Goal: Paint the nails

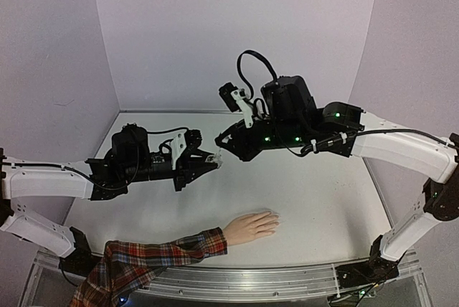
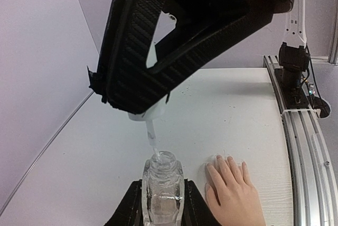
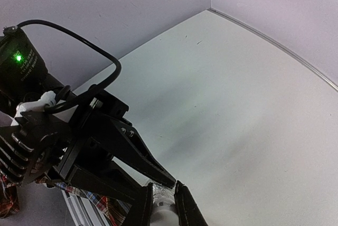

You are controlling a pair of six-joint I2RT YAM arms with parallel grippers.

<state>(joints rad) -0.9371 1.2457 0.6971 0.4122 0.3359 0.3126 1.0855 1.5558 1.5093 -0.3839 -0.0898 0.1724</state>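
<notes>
I report the white table (image 1: 323,192) carrying the mannequin hand (image 1: 251,227). The hand lies palm down near the front edge, and its red plaid sleeve (image 1: 154,260) trails off toward the near left corner. Both arms are raised above the table and meet well behind the hand.

The left gripper (image 2: 162,207) is clamped on the small clear bottle (image 2: 162,184), holding it upright with the neck uncovered. The right gripper (image 3: 162,207) is pinched tight on the white cap (image 2: 143,114). The brush stem (image 2: 152,140) hangs from that cap with its tip at the bottle mouth. I cannot tell whether it is dipping in or just clear of it.

The nails (image 2: 227,158) are at the fingertips, down on the table below and beside the bottle. They show the same pale tone as the skin, and I see no coating on them.

My assessment: the bottle is open and the brush is at the loading stage. No nail looks painted, so the whole of the painting remains, beginning with bringing the brush down to a first fingertip
</notes>
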